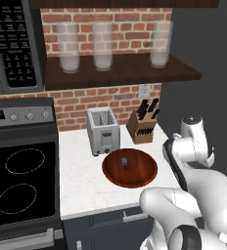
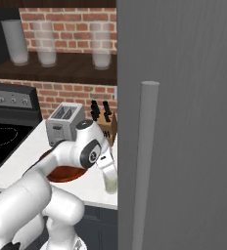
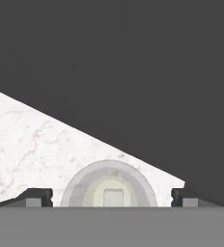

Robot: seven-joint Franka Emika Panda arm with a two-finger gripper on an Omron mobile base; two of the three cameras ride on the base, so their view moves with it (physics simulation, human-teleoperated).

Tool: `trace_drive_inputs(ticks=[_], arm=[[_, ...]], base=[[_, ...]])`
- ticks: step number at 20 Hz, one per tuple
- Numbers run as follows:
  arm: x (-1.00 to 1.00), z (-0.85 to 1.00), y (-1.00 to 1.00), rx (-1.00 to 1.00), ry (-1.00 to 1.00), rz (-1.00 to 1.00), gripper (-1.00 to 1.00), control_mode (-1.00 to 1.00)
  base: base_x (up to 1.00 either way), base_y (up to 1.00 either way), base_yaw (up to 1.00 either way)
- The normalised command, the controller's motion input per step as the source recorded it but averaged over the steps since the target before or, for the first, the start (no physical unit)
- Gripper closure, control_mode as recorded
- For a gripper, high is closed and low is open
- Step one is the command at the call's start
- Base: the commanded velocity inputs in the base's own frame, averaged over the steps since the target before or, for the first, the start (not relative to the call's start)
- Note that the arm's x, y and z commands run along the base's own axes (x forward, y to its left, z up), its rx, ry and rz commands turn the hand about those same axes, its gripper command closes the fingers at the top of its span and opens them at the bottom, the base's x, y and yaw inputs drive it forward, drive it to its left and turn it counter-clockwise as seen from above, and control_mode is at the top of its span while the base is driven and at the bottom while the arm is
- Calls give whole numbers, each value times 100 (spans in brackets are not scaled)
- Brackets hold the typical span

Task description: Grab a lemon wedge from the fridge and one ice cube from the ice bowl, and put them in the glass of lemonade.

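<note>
- Left base view, far left: a black stove [image 1: 20, 180] is cut off by the frame edge, with a microwave [image 1: 12, 44] above it, also cropped.
- Next come the toaster [image 1: 103, 130] and knife block [image 1: 143, 124] on the white counter [image 1: 79, 180].
- The ice bowl [image 1: 129, 167], reddish-brown and shallow, sits in front of them; a small grey cube [image 1: 124, 161] lies in it, hard to make out.
- Three frosted glasses [image 1: 103, 46] stand on the shelf above.
- Right base view: the glass of lemonade [image 2: 110, 183] stands near the counter's edge, partly hidden behind the arm and the closed fridge [image 2: 184, 122] door.
- Hand view: the gripper [image 3: 111, 197] is spread wide, fingers either side of the glass rim, a pale square showing inside.
</note>
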Motion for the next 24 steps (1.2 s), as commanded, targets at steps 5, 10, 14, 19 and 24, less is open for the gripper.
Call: trace_drive_inputs(ticks=[5,10,14,19,24], arm=[[-28,1,3,0,-6,0,-100,-100],[-29,1,0,1,-9,0,-100,-100],[-19,16,11,0,-12,0,-100,-100],[-15,47,32,2,-12,4,-100,-100],[0,66,67,0,-10,6,-100,-100]], base=[[0,0,0],[0,0,0],[0,0,0],[0,0,0],[0,0,0]])
